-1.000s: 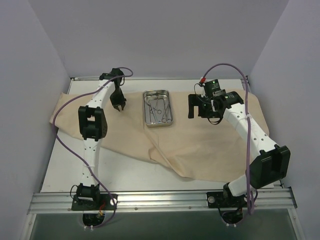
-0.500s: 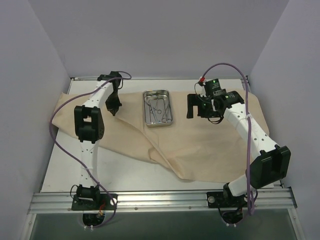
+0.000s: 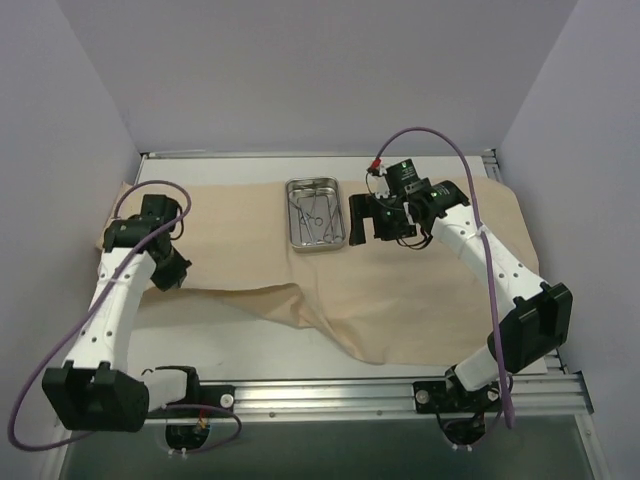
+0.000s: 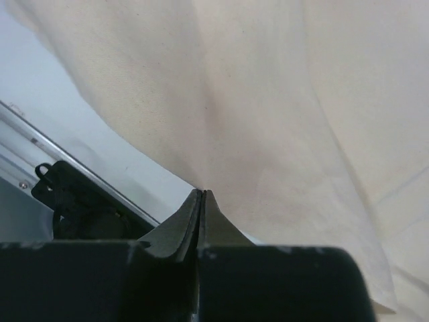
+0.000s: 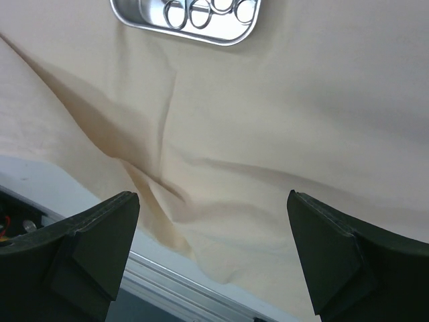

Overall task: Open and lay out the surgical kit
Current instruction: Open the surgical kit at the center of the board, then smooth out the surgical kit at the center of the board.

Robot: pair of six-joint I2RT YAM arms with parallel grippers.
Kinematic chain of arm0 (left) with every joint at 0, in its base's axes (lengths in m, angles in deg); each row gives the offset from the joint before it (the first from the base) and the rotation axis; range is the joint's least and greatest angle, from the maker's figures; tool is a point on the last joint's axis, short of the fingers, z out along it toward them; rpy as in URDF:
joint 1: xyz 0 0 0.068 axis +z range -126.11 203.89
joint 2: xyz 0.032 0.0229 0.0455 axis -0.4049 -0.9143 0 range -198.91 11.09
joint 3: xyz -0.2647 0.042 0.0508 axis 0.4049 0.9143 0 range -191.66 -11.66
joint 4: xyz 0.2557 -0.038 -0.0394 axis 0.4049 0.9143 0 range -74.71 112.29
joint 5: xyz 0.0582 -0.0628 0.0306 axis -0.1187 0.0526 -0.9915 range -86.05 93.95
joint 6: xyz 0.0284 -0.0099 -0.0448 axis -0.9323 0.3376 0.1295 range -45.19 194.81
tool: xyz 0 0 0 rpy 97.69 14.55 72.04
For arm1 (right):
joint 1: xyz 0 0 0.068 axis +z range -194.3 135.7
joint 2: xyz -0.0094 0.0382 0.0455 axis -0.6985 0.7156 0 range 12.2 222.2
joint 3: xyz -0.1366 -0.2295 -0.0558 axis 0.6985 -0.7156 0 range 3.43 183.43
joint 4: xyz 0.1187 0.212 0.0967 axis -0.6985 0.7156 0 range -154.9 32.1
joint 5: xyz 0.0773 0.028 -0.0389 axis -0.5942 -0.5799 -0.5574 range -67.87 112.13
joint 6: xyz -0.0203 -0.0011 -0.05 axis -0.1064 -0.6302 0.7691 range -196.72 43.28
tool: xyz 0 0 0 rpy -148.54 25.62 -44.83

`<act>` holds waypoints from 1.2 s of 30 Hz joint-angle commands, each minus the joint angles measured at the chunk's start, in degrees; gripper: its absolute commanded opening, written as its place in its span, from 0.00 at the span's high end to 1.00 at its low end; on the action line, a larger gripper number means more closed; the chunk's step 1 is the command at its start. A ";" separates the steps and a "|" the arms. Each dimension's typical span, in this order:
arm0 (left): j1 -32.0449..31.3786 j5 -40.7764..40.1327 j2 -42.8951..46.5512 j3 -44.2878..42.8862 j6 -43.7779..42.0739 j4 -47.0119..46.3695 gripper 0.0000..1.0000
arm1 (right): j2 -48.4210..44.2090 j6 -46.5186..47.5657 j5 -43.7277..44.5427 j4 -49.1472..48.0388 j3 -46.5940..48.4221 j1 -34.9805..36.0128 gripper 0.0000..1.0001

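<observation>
Beige cloth wrap (image 3: 400, 290): left fingers (image 4: 184, 225) closed at its edge; right fingers (image 5: 94, 248) spread wide above it, 3 o'clock of steel tray (image 3: 318, 250).

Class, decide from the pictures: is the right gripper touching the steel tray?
Apart. The right wrist view shows bare cloth between the open right gripper and the steel tray.

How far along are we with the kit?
Done: the wrap is open and mostly spread over the table, with the tray exposed on it. In hand: the right gripper hovers open beside the tray. The left gripper is shut at the wrap's near-left edge; I cannot tell whether it pinches cloth. Left: the instruments lie in the tray, not laid out, and the wrap's near edge is creased.
</observation>
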 commanded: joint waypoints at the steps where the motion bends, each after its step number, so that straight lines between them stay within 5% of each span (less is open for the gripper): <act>1: 4.57 -0.68 11.42 3.07 3.87 8.67 0.98 | -0.41 -1.82 -3.24 1.54 -0.07 1.37 0.01; 8: 17.52 -6.30 19.00 -0.17 -4.13 17.82 0.86 | 0.64 -1.47 -3.77 1.97 0.97 3.05 0.01; 10: 18.22 -9.37 19.27 -2.18 -5.54 19.31 0.67 | 1.09 -1.56 -4.04 2.06 1.76 3.22 0.01; 12: 19.01 -11.74 18.39 -3.68 -7.72 21.25 0.63 | 1.44 -1.65 -4.30 2.14 2.12 3.22 0.01; 13: 19.02 -11.32 18.47 -4.30 -8.17 21.17 0.45 | 1.44 -1.65 -4.21 2.06 2.29 3.22 0.01; 17: 19.10 -5.44 14.54 -5.26 -8.63 17.65 0.18 | 1.35 -1.56 -3.86 1.88 2.03 3.22 0.01; 23: 19.02 5.53 10.04 -1.49 -10.10 6.60 0.21 | 1.00 -1.73 -1.85 2.23 1.77 2.61 0.01; 27: 17.00 15.81 9.77 -0.44 -12.49 -4.74 0.52 | 0.73 -2.79 -2.71 -0.22 -0.16 -1.15 0.02; 30: 12.27 16.47 4.45 -2.01 -10.82 -11.60 0.62 | 3.01 -4.80 -1.23 -0.84 -0.52 -5.63 0.07; 32: 5.87 13.49 -0.75 -8.06 -11.08 -13.19 0.58 | 5.56 -6.55 2.09 -1.11 1.06 -7.93 0.09; 34: 2.51 10.92 -10.06 -15.68 -11.87 -13.11 0.39 | 8.89 -7.71 5.09 -0.93 3.51 -10.39 0.09; 36: 1.26 10.40 -19.26 -20.80 -12.39 -11.89 0.32 | 11.79 -8.24 8.25 -0.49 5.45 -11.80 0.06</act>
